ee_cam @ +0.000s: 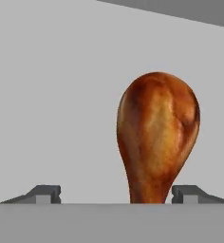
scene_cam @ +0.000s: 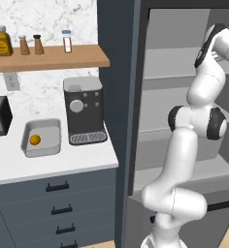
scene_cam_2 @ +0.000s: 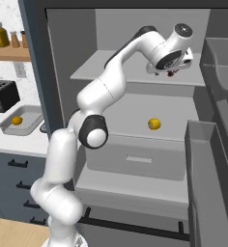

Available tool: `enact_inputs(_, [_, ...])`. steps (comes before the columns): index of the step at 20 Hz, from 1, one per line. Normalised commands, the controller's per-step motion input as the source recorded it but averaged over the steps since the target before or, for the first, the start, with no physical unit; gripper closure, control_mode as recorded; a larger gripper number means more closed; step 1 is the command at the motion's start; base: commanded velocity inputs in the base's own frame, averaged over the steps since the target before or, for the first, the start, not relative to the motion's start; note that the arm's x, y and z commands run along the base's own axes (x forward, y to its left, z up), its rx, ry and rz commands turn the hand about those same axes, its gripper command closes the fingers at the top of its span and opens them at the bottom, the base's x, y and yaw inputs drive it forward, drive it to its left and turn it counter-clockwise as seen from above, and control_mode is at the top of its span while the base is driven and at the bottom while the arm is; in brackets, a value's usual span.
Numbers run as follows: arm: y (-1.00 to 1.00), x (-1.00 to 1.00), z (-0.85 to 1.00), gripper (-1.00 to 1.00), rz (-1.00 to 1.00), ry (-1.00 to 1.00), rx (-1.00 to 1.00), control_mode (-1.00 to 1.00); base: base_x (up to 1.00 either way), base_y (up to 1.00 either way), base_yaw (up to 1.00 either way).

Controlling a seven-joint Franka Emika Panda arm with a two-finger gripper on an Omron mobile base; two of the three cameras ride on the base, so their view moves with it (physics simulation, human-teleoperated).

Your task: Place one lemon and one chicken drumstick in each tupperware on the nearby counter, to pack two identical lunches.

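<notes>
Gripper (ee_cam: 116, 194) was up at the fridge's top shelf (scene_cam_2: 135, 72), jaws spread, drumstick (ee_cam: 157, 135) between them nearer the right tip, not pinched yet. One lemon (scene_cam: 35, 139) sat in the tupperware (scene_cam: 51, 127) on the desk (scene_cam: 63, 162); another lemon (scene_cam_2: 154, 124) waited on the lower shelf.

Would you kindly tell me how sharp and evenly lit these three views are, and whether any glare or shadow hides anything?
Hand view: chicken drumstick crisp, soft sheen, no glare, fingers apart. Right base view: flat even light, lemon on the fridge shelf casts no visible shadow. Left base view: slightly soft, tupperware and its lemon readable; nothing hidden by shadow.
</notes>
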Motion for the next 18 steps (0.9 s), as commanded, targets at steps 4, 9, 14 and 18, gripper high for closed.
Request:
enact_inputs(4, [0.15,0.00,-0.05,1.00,0.09,0.00,-0.01,-1.00,0.00,0.00,0.00])
enact_inputs(9, [0.00,-0.13,-0.01,1.00,0.05,0.00,0.00,-1.00,0.00,0.00,0.00])
enact_inputs(14, [0.02,-0.98,-0.34,1.00,0.03,0.00,0.00,-1.00,0.00,0.00,0.00])
enact_inputs(18, [0.34,-1.00,-0.47,1.00,0.00,-0.02,-0.05,-1.00,0.00,0.00,0.00])
